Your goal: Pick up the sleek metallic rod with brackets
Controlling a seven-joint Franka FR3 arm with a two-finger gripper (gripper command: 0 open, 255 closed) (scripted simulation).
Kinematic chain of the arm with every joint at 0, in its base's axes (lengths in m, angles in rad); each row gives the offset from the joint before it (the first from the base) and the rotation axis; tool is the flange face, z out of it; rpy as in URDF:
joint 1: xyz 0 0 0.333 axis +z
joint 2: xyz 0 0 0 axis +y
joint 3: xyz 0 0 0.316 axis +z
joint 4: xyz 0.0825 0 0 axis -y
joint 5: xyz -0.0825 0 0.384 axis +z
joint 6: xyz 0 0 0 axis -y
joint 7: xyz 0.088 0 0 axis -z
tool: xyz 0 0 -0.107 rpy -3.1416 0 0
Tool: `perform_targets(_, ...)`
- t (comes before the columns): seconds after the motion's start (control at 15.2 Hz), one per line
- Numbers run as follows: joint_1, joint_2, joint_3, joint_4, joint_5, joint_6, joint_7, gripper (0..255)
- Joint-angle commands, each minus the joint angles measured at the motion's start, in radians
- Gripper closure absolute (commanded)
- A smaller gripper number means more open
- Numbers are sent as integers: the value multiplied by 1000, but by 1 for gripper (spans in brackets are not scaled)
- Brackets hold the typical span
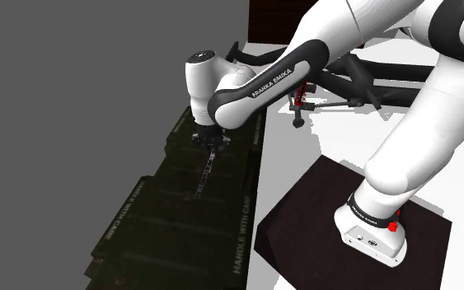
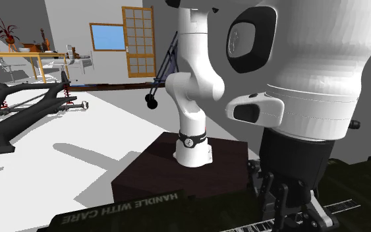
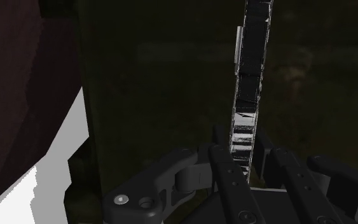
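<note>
Sleek metallic rod with brackets (image 3: 247, 95), one only, lies along the top of the single dark crate lettered HANDLE WITH CARE (image 1: 240, 235). Partway along, it sits between the narrow jaws of the all-black two-finger gripper (image 3: 247, 170). The rod's far end runs out of the wrist view, and its brackets are hard to make out in the dimness.

Shoulder view: high beside the stand (image 1: 304, 198), looking down along the arm (image 1: 263, 86) onto the crate (image 1: 156, 231). Second exterior view: low, close beside the gripper (image 2: 296, 221), facing back to the stand. Wrist view: close, down the fingers (image 3: 225, 175) along the rod (image 3: 247, 108). All three share the crate top.
</note>
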Motion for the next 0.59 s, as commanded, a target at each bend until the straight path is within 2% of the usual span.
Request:
perform_targets(0.0,0,0,0,0,0,0,1,255)
perform_targets(0.4,0,2,0,0,-2,1,1,255)
perform_targets(0.53,-3,-19,1,11,19,-24,-15,255)
